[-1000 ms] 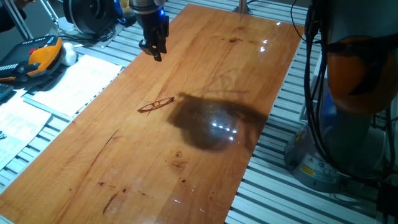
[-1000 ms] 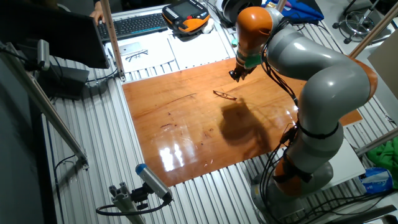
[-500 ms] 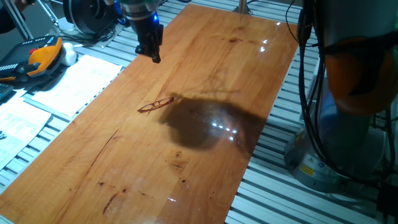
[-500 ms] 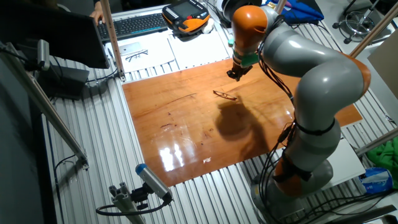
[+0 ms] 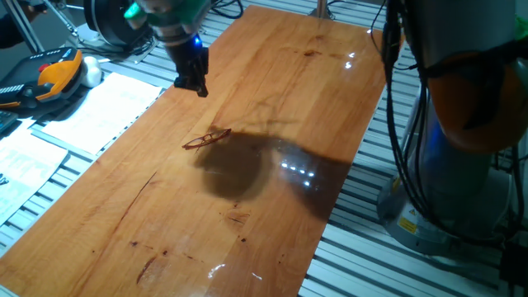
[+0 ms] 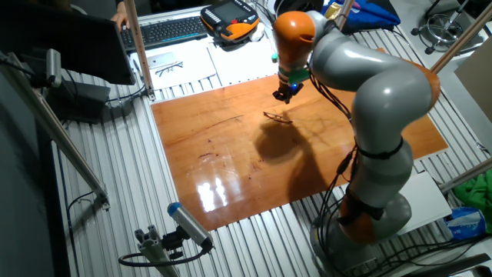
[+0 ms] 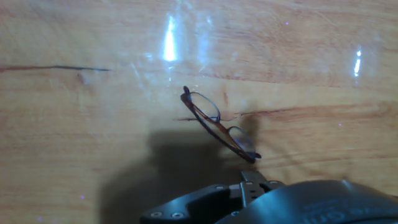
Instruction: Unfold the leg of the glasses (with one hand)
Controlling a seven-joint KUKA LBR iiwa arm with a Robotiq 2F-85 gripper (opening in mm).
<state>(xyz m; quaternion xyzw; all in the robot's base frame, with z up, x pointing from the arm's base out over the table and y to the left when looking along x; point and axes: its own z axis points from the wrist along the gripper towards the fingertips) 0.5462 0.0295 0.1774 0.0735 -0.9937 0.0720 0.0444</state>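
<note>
Currently glasses [image 5: 207, 138] [image 6: 277, 117] [image 7: 219, 126] lie folded on wooden table [image 5: 272, 214], near its middle, untouched. Gripper [image 5: 194, 81] [image 6: 281, 94] hovers above and beyond them, well apart; fingers appear close together, holding nothing, though gap hard to judge. Risks: thin wire frame may skate across glossy wood when leg is pushed, since nothing pins it; fingertips may miss fine leg or bend it; descent too low scrapes tabletop.

Thin reddish-brown wire-frame glasses [image 5: 207, 139] are reading too small in both fixed views [image 6: 277, 117] to tell whether the legs are folded. Dark two-finger gripper [image 5: 191, 82] is blurring there, finger gap unclear; hand view is cutting the fingers off at the bottom edge.
</note>
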